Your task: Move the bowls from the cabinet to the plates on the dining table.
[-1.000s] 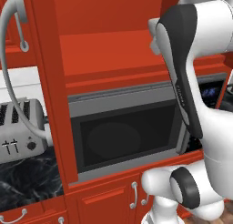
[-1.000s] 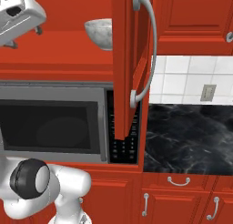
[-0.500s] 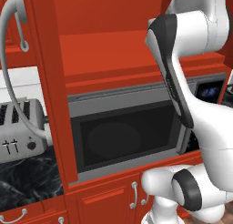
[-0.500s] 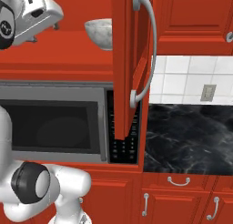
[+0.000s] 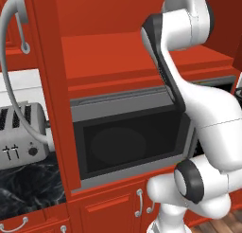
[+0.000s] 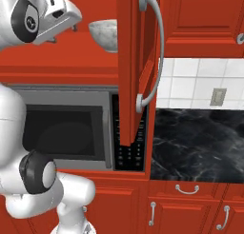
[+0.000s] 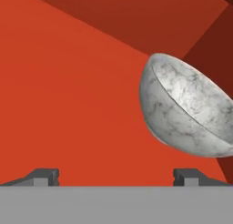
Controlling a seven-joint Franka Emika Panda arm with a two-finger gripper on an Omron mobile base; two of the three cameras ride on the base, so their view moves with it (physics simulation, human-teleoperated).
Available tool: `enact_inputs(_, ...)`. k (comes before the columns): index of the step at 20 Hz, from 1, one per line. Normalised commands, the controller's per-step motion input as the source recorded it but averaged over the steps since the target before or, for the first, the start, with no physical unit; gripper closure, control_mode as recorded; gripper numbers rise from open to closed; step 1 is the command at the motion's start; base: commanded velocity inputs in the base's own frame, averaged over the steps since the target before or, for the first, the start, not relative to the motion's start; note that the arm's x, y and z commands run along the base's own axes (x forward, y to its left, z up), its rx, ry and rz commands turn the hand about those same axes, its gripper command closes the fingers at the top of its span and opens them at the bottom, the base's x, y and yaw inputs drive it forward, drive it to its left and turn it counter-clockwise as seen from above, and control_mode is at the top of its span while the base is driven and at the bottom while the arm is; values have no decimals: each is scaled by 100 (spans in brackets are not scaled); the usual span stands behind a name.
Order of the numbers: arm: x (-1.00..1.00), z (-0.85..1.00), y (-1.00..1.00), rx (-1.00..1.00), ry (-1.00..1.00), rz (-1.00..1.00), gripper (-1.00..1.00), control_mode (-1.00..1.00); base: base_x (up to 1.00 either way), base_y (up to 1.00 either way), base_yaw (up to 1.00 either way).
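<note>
A white grey-marbled bowl stands on the red shelf of the open cabinet. In the hand view this bowl appears tilted at the upper right, ahead of the fingertips and a little off to the right of them. My gripper hovers just left of the bowl at shelf height, pointing into the cabinet. It is open, with nothing between the fingers. The plates and the dining table are out of view.
The cabinet door with its curved silver handle stands open just right of the bowl. A microwave sits under the shelf. Black marble counter lies to the right, and a toaster stands to the left.
The arm has lifted and the hand has swung right along the shelf, closer to the marbled bowl. The bowl has not moved.
</note>
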Motion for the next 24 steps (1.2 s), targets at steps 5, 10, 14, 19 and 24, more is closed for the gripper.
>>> enact_inputs(5, 24, 21, 0, 0, 0, 0, -100, -100, 0, 0, 0)
enact_inputs(10, 15, 4, -5, 0, -1, 0, -100, -100, 0, 0, 0)
enact_inputs(14, 18, 0, -15, 0, -2, 0, -100, -100, 0, 0, 0)
enact_inputs(19, 19, 0, -19, 0, 0, 0, -100, -100, 0, 0, 0)
enact_inputs(24, 25, 0, -21, 0, 0, 0, -100, -100, 0, 0, 0)
